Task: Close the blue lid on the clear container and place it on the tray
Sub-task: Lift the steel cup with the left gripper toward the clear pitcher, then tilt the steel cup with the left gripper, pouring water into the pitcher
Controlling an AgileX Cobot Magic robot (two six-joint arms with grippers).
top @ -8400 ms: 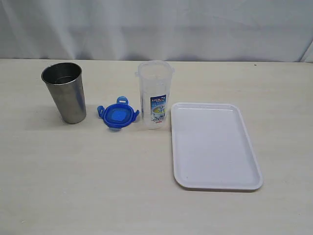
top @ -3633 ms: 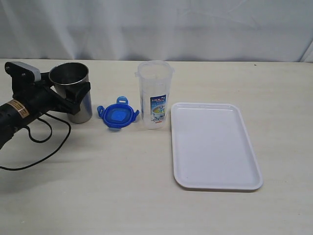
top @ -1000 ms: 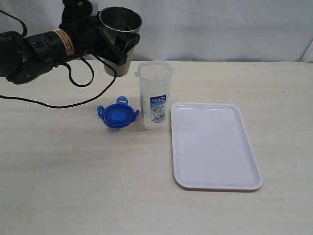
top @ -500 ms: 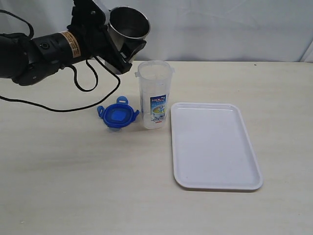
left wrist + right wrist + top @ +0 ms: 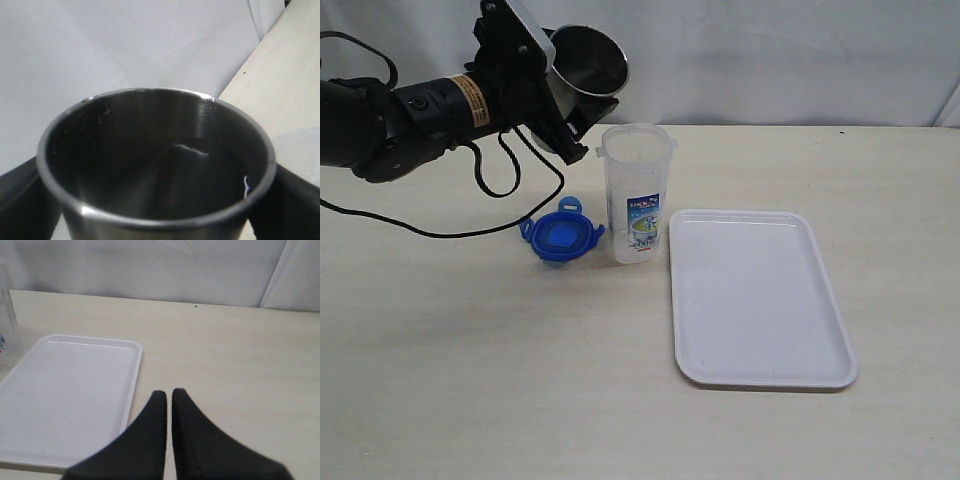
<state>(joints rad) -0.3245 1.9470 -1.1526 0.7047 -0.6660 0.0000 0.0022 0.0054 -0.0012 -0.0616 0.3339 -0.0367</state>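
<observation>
Exterior view: one tall clear container, label forward, stands open, one blue lid at its nine o'clock, one white tray at four; the left gripper clamps the lone steel cup at eleven, tipped further than before. Left wrist view: the cup's mouth fills the view. Right wrist view: the right gripper, closed and empty, near the tray.

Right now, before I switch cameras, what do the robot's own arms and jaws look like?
The left arm is black and tubular, with a yellow label band near the wrist, a pale grey block above it and a black cable looping loose. The right gripper shows only two black, tapering jaws.
</observation>
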